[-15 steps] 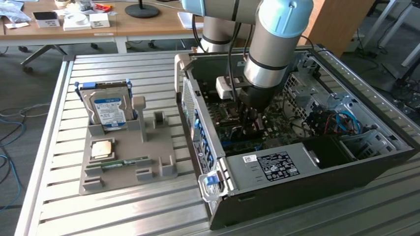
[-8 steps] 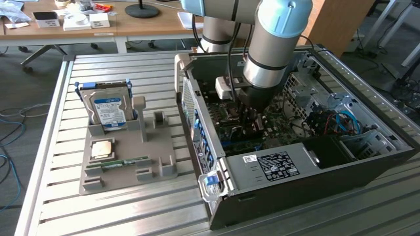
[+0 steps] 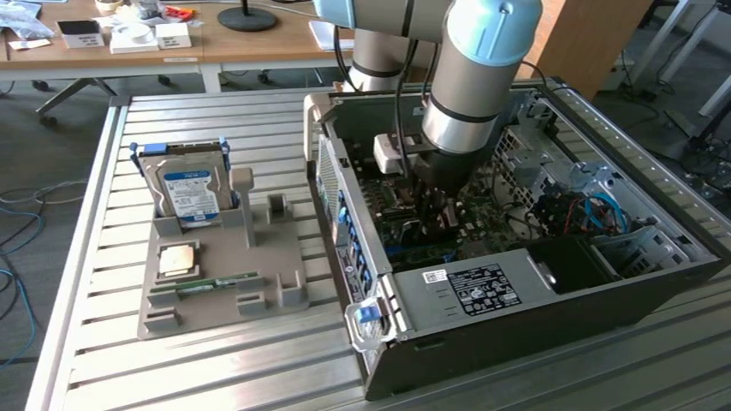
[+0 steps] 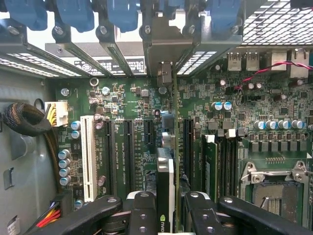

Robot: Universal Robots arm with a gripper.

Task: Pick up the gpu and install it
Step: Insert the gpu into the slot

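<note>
My gripper (image 4: pixel 165 211) is down inside the open computer case (image 3: pixel 639 282), low over the green motherboard (image 4: pixel 117 98). Its black fingers (image 4: pixel 142 210) are shut on the gpu (image 4: pixel 165 176), which I see edge-on as a thin upright card with a small logo on its rim. The card's silvery bracket (image 4: pixel 166 46) reaches the row of rear slot openings under the blue latches. The card stands in line with a dark expansion slot between two other slots; whether it is seated I cannot tell. In the exterior view the gripper (image 3: pixel 440 218) is deep in the case under the arm's wrist.
A grey fixture (image 3: pixel 222 295) on the slatted table holds a hard drive (image 3: pixel 188 193), a small square chip (image 3: pixel 175 259) and a green memory stick (image 3: pixel 205 284). Inside the case are the power supply (image 3: pixel 480 287), a white slot (image 4: pixel 88 156), a CPU socket (image 4: pixel 274 181) and cable bundles (image 4: pixel 22 120).
</note>
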